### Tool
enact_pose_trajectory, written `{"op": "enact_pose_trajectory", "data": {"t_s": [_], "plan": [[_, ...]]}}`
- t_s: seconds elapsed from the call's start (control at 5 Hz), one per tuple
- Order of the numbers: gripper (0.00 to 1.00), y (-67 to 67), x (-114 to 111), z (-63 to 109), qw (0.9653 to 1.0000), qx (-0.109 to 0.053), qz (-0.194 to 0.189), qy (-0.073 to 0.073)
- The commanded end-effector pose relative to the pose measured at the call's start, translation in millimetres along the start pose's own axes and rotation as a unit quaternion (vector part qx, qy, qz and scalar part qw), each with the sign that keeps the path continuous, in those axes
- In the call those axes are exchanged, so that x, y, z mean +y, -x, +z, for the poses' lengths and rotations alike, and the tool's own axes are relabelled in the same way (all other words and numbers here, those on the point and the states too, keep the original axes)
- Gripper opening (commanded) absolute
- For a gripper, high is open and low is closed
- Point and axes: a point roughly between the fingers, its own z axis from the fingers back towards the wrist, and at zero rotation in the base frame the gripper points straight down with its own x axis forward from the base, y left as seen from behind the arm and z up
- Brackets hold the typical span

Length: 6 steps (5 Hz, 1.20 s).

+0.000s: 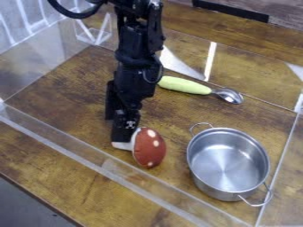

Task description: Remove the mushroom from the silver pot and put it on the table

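The mushroom (148,148), dark red cap with white dots, lies on its side on the brown wooden table (71,97), just left of the silver pot (229,163). The pot is empty and stands at the front right. My gripper (122,118) points down over the mushroom's white stem (123,138), its black fingers (133,115) apart and open. The fingertips stand right at the stem; I cannot tell if they touch it. The arm hides part of the table behind it.
A spoon (190,86) with a yellow-green handle lies behind the pot, right of the arm. Low clear plastic walls (83,152) fence the work area at front, left and right.
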Motion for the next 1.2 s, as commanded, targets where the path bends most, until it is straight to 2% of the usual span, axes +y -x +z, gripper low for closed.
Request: {"op": "enact_pose_trajectory", "data": {"t_s": [0.0, 0.2, 0.6, 1.0], "plan": [[1.00, -6.9, -2, 25.4, 0.9992, -0.025, 0.015, -0.026], [1.00, -10.8, -4, 34.1, 0.9986, -0.029, 0.028, -0.032], [1.00, -5.3, 13, 21.4, 0.9989, -0.025, 0.001, -0.041], [1.00, -13.7, 12, 7.1, 0.9991, -0.020, 0.006, -0.038]]}}
